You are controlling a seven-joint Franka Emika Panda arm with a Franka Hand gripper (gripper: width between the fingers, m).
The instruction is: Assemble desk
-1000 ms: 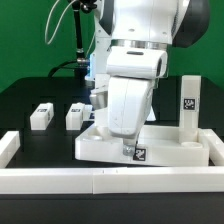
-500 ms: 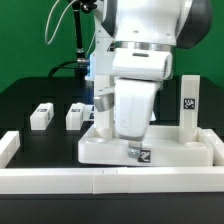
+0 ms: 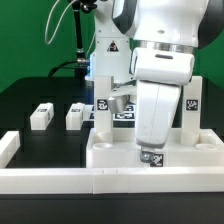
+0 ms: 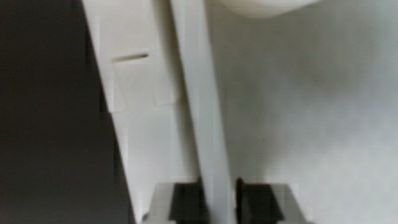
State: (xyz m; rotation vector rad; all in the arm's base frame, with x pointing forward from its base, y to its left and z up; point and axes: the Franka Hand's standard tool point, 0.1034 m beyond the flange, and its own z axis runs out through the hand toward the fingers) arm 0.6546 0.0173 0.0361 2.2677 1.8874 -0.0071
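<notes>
- up front, white border wall (image 3: 60,180) along the table edge
- just behind it, desk panel (image 3: 110,150), toward the exterior view's right
- gripper (image 3: 150,148) pinching the panel's raised rim (image 4: 199,100), fingers (image 4: 175,205) either side
- upright leg (image 3: 101,118) and second upright leg (image 3: 190,108) at the panel's far side
- off to the left, loose leg (image 3: 40,116) and second loose leg (image 3: 75,117) on the black table (image 3: 30,98), apart from the panel

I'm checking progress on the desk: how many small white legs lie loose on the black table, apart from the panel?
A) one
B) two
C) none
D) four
B: one leg and a second leg lie apart from the desk panel, at the exterior view's left.
</notes>
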